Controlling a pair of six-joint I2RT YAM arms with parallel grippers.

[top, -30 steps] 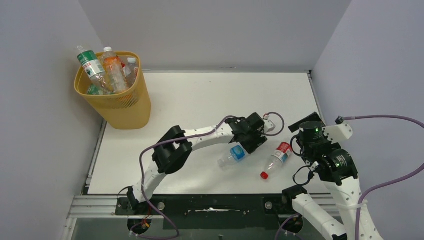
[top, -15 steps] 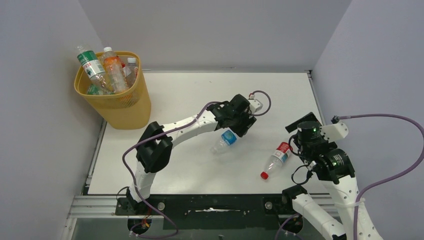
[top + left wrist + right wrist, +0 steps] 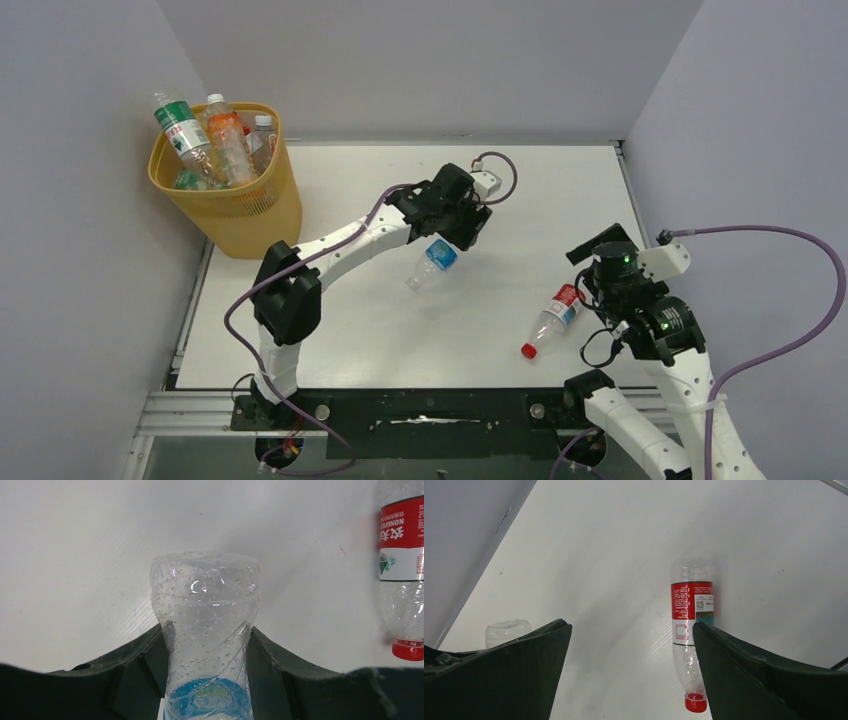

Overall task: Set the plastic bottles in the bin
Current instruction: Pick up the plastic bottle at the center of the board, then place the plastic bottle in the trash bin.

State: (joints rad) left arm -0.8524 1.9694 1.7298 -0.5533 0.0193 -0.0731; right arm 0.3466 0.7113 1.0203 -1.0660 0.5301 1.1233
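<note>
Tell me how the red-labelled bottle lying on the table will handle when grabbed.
The red-labelled bottle looks empty, so it is probably light. Lying on its round side, it may roll if nudged. Its thin walls would likely dent when squeezed.

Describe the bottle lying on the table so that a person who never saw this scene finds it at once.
On the white table, look at the right side, just in front of the right arm's open claw. A clear bottle lies there on its side. Its red label and red cap mark it; the blue-label bottle is in the left claw, the others in the yellow bin.
</note>
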